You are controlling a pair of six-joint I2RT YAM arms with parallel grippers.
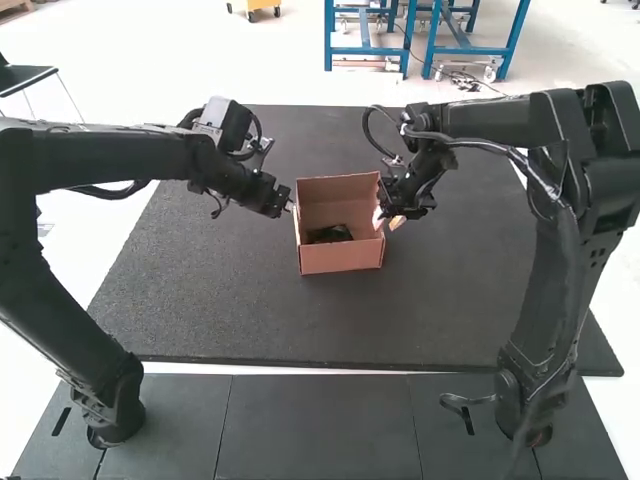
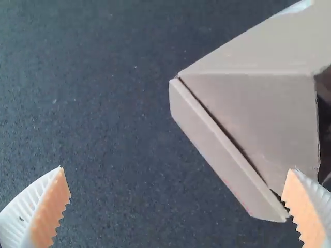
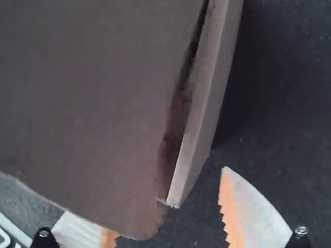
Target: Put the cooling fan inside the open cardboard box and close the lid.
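Observation:
The open cardboard box (image 1: 340, 240) stands mid-mat, its rear lid flap (image 1: 335, 188) upright. A dark cooling fan (image 1: 328, 235) lies inside it. My left gripper (image 1: 287, 200) is level with the box's left upper edge and open; in the left wrist view its orange-padded fingers (image 2: 44, 209) are spread wide, and the box's corner flap (image 2: 243, 134) reaches toward the other finger. My right gripper (image 1: 393, 210) is against the box's right side, open, and a cardboard flap (image 3: 103, 103) stands between its fingers (image 3: 243, 212), hiding part of one of them.
A dark textured mat (image 1: 200, 280) covers the table around the box. Black base panels (image 1: 300, 430) run along the near edge, where both arm bases stand. Bare mat lies in front of the box and to both sides.

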